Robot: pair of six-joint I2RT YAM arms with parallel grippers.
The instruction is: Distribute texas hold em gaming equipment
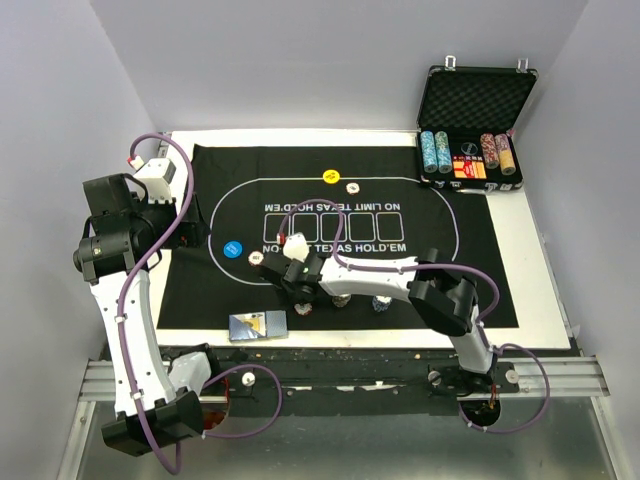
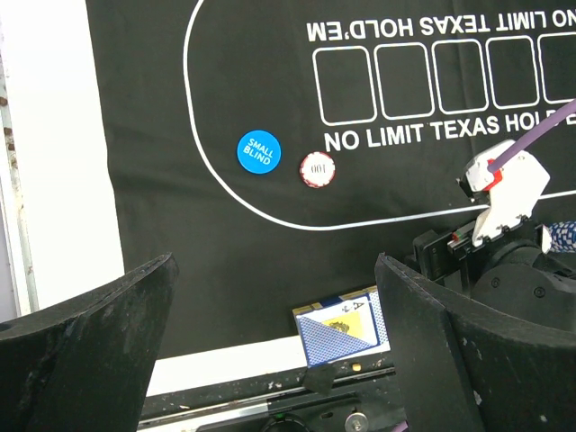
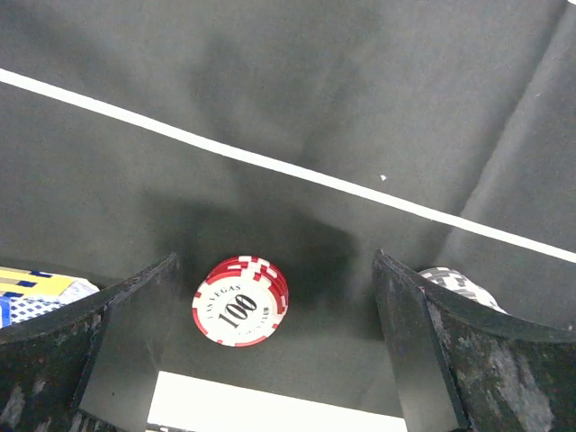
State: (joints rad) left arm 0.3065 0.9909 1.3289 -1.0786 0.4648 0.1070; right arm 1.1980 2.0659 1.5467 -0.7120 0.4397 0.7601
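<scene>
Over red chips [image 3: 239,301], right end effector [image 3: 274,266] agape

Robot lab booth: plain white walls [image 1: 300,60], white table [image 1: 545,300], aluminium mounting rails [image 1: 560,375].

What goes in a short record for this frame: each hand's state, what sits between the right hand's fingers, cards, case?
left hand: open, empty, above the mat
right hand: open, straddling the red chip stack, fingers clear of it
cards: at the mat's near edge, left of that stack
case: open, chip rows inside
</scene>
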